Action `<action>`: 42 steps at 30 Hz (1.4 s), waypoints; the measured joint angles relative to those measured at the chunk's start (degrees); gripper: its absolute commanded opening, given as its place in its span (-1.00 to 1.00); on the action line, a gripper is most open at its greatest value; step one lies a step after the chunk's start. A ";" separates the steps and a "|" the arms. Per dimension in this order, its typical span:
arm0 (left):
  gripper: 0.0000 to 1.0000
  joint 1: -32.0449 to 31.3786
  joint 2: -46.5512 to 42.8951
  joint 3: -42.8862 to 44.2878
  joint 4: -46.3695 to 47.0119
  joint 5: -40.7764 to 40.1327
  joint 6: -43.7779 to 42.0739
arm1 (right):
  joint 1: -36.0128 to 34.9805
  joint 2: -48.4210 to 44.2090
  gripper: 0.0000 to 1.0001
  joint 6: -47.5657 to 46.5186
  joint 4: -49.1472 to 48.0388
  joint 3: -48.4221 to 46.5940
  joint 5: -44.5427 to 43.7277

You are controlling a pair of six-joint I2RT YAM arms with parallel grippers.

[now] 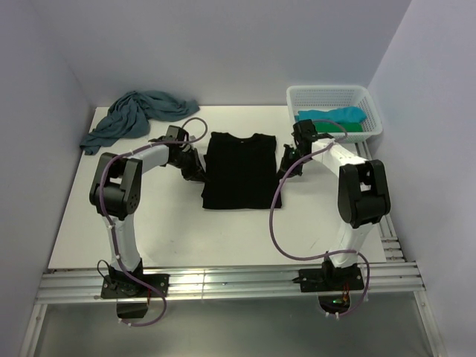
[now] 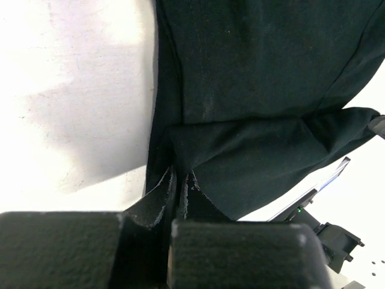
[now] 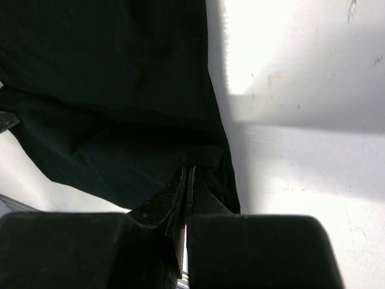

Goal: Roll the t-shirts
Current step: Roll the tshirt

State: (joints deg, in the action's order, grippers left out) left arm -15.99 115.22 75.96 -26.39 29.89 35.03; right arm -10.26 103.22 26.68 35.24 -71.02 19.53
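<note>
A black t-shirt (image 1: 239,167) lies flat and folded narrow in the middle of the white table, collar towards the back. My left gripper (image 1: 198,175) is at its left edge. In the left wrist view the jaws (image 2: 180,174) are pressed together with the shirt's (image 2: 258,72) edge pinched between them. My right gripper (image 1: 285,173) is at the shirt's right edge, and it (image 3: 188,170) is likewise shut on the dark cloth (image 3: 108,72). A dusty-blue t-shirt (image 1: 134,115) lies crumpled at the back left. Turquoise (image 1: 335,114) and green (image 1: 355,127) t-shirts lie in the basket.
A white mesh basket (image 1: 375,111) stands at the back right corner, close to my right arm. Walls close the table on the left, back and right. Aluminium rails (image 1: 223,282) with both arm bases run along the near edge.
</note>
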 measured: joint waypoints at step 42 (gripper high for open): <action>-0.16 -6.25 -3.17 14.58 -18.34 0.31 -0.09 | -16.26 9.90 -1.00 -1.25 17.29 -19.43 8.24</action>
State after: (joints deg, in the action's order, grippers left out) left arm -22.24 112.05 90.54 -44.73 30.20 34.94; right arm -26.52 113.12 25.43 52.53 -90.45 27.77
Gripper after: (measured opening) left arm 0.447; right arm 0.007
